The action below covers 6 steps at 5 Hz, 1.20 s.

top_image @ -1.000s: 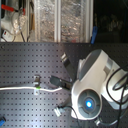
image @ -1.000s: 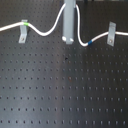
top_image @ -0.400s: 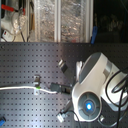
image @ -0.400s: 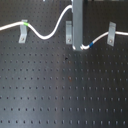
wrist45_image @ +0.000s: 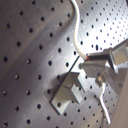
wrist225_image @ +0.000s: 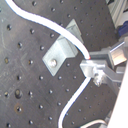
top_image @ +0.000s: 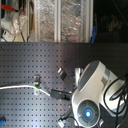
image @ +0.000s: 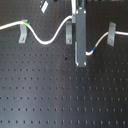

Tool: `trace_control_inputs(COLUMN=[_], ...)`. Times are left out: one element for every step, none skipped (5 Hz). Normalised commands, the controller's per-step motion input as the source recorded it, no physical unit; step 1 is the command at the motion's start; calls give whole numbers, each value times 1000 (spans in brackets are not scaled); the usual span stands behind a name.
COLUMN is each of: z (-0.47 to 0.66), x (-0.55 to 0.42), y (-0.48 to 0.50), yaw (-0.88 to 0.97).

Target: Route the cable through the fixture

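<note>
Hand [wrist225_image: 90, 66] — clamped on cable [wrist225_image: 35, 22] | middle fixture [wrist225_image: 62, 47] just beside | advice: keep cord taut, lower it squarely into the slanted clip — no snagging.

A black perforated board [image: 60, 95] with regular rows of small holes fills the first exterior view. In the second exterior view, its far edge meets cluttered shelving [top_image: 47, 20] across the top, possibly holding clear plastic-wrapped items, blurred.
</note>
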Motion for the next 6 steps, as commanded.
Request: trace_control_inputs(z=[6, -1, 163, 43, 295, 256], x=[-438, -1, -178, 0, -53, -138], y=[-419, 30, 215, 0, 183, 75], yaw=[0, 0, -17, 0, -57, -89])
